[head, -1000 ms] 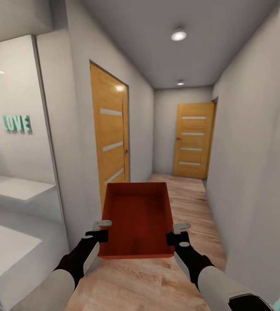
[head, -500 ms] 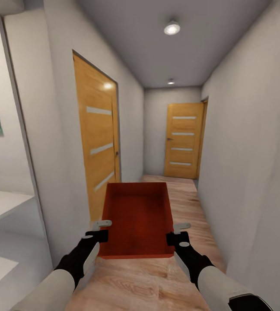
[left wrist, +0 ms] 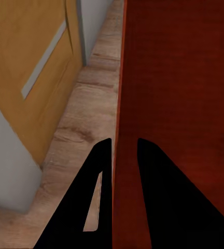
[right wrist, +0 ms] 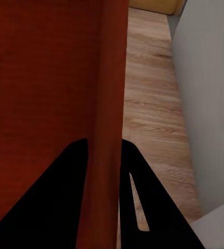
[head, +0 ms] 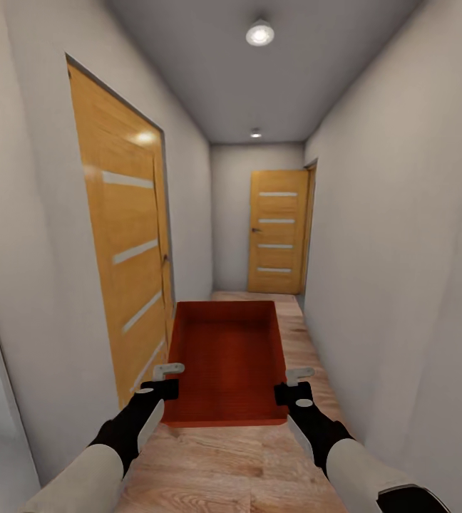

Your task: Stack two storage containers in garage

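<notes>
I hold one red-orange open-top storage container (head: pixel 225 360) level in front of me, above a light wood plank floor. My left gripper (head: pixel 165 380) is shut on its left wall, and in the left wrist view the dark fingers (left wrist: pixel 99 171) straddle that wall of the container (left wrist: pixel 179 104). My right gripper (head: pixel 293 383) is shut on the right wall; its fingers (right wrist: pixel 133 171) clamp the rim of the container (right wrist: pixel 44 78) in the right wrist view. The bin is empty.
I am in a narrow hallway with grey walls. An orange door (head: pixel 127 242) stands close on the left, and another orange door (head: pixel 277 231) closes the far end. Wood flooring (head: pixel 309 342) runs ahead past the bin. A wall (head: pixel 402 249) lines the right side.
The camera has moved forward and turned right into the hallway; the white shelves and the LOVE sign have slid out of view at left. Both grippers and the container hold the same pose.
</notes>
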You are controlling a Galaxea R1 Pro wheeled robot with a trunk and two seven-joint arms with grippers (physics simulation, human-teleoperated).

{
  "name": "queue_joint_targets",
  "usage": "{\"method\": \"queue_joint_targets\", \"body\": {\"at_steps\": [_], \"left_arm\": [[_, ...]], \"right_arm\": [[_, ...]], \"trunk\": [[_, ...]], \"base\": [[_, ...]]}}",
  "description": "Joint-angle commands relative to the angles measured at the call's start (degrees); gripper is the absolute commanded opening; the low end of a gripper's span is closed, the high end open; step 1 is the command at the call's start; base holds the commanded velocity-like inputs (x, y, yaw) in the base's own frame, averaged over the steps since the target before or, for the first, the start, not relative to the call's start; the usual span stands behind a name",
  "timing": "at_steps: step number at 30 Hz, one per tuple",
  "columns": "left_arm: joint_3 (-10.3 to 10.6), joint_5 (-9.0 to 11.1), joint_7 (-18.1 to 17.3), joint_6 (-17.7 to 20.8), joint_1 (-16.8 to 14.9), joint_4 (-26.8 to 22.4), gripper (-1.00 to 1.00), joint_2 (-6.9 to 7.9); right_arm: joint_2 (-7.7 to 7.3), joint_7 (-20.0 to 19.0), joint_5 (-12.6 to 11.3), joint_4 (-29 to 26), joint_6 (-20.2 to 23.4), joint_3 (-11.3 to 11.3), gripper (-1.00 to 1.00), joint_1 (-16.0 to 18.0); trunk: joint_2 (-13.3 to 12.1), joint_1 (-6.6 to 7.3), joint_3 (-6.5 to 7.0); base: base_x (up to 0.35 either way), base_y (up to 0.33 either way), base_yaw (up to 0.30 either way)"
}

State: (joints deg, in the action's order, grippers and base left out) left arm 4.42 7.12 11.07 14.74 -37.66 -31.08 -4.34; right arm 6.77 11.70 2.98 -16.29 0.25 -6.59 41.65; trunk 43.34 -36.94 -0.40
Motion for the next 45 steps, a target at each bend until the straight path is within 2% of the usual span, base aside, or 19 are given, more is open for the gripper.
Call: {"method": "queue_joint_targets", "body": {"at_steps": [1, 15, 36, 45], "left_arm": [[-1.25, -1.06, 0.89, -1.01, -0.04, -0.29, -1.00, 0.12], [-1.25, -1.06, 0.89, -1.01, -0.04, -0.29, -1.00, 0.13], [-1.25, -1.06, 0.89, -1.02, -0.04, -0.29, -1.00, 0.21], [-1.25, -1.06, 0.89, -1.03, -0.04, -0.31, -1.00, 0.21]], "right_arm": [[-0.44, 0.43, 0.01, 0.20, 0.01, 0.26, -1.00, 0.01], [-0.50, 0.43, 0.01, 0.20, 0.01, 0.26, -1.00, 0.01], [-0.49, 0.43, 0.01, 0.20, 0.09, 0.26, -1.00, 0.01], [-0.44, 0.43, 0.01, 0.20, 0.03, 0.26, -1.00, 0.01]], "trunk": [[0.04, -0.05, -0.04], [0.04, -0.05, -0.04], [0.04, -0.05, -0.04], [0.04, -0.05, -0.22]], "base": [[0.323, 0.088, -0.244], [0.323, 0.082, -0.230], [0.323, 0.016, -0.011], [0.323, 0.000, -0.099]]}}
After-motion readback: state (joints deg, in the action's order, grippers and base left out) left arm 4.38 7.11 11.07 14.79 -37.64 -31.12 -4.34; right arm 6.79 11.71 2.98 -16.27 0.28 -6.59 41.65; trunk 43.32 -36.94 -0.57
